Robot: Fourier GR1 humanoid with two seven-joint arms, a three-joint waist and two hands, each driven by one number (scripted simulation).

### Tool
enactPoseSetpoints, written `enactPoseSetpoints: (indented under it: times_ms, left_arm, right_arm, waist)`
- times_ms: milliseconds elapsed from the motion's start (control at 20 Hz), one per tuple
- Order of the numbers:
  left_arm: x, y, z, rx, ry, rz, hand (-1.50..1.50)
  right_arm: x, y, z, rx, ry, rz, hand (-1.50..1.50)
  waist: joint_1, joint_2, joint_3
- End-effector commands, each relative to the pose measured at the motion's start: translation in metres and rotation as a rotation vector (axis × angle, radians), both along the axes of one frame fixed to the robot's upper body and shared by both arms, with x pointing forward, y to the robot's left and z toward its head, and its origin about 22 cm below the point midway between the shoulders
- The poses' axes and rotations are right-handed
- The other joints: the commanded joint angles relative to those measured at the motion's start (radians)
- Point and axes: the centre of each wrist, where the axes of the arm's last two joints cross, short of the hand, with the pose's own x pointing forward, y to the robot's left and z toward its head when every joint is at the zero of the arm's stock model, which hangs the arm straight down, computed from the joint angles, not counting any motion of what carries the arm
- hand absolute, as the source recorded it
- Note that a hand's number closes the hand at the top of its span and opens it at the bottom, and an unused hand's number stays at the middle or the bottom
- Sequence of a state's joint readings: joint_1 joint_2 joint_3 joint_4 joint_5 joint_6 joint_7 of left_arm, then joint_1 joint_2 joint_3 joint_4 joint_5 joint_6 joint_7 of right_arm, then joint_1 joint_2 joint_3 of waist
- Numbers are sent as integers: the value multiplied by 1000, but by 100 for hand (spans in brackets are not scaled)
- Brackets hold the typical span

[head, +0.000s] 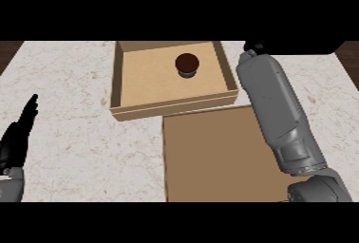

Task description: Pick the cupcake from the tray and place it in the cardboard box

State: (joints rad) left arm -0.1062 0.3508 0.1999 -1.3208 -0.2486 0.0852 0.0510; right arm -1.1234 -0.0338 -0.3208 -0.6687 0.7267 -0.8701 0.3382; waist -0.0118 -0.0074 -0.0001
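**A:** A dark brown, round-topped cupcake in a darker wrapper (186, 64) stands upright inside an open tan cardboard box with low walls (133, 76), seen from the head view on a pale marbled stone counter (84, 142). Where exactly does it sit?

**B:** On the box floor, right of centre and toward the far wall, apart from every wall. Nothing touches it.

**A:** And the tray?

**B:** A flat brown rectangular tray (217, 156) lies just in front of the box, its far edge close against the box's near wall, running down to the lower edge of the view. Its visible surface carries nothing.

**A:** The right arm?

**B:** The grey right forearm (277, 114) stretches from the lower right corner up along the tray's right side and past the box's right wall. Of the black right hand (254, 46) only a small dark part shows at the top, beyond the box's far right corner. Whether its fingers are straight or curled I cannot tell; it is cut off by the upper edge.

**A:** The left?

**B:** The black left hand (17, 137) shows at the left edge, fingers straight and together, pointing up, holding nothing. It is resting over the counter, well apart from the box and tray.
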Motion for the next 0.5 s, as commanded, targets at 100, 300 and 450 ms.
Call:
enactPoseSetpoints:
  times_ms: [100, 300, 450]
  left_arm:
    - [-8, 8, -5, 6, 13, 47, 0]
    - [-16, 14, -6, 1, 5, 55, 0]
    - [-24, -2, -10, -5, 20, 46, 0]
  right_arm:
    - [-38, -34, -38, -18, 40, 10, -150]
    - [-71, -57, -29, -25, 63, 47, -150]
    - [-102, -83, -39, -56, 124, 83, -150]
  waist:
    - [-43, -15, 0]
    - [-35, -12, -1]
    - [-41, -16, 0]
